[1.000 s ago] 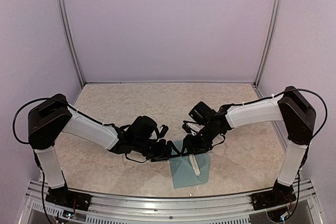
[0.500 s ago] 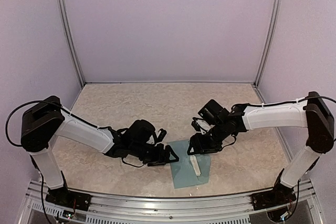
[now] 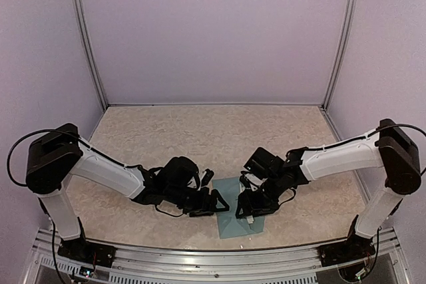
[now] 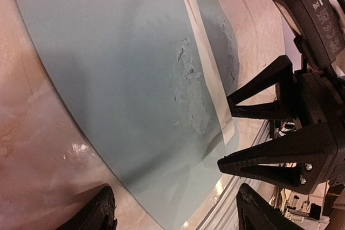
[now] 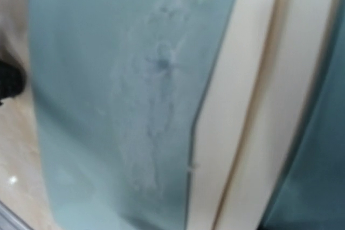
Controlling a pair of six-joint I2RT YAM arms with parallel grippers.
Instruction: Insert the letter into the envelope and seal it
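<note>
Teal envelope (image 3: 231, 226) flat, scuffed, white strip (image 4: 207, 74) showing | left gripper (image 3: 218, 205) spread beside its left edge | right gripper (image 3: 247, 211) spread over it

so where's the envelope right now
Top view: the envelope lies flat near the front of the table, just right of centre, with the left tool at its left edge and the right tool over its right half.
</note>
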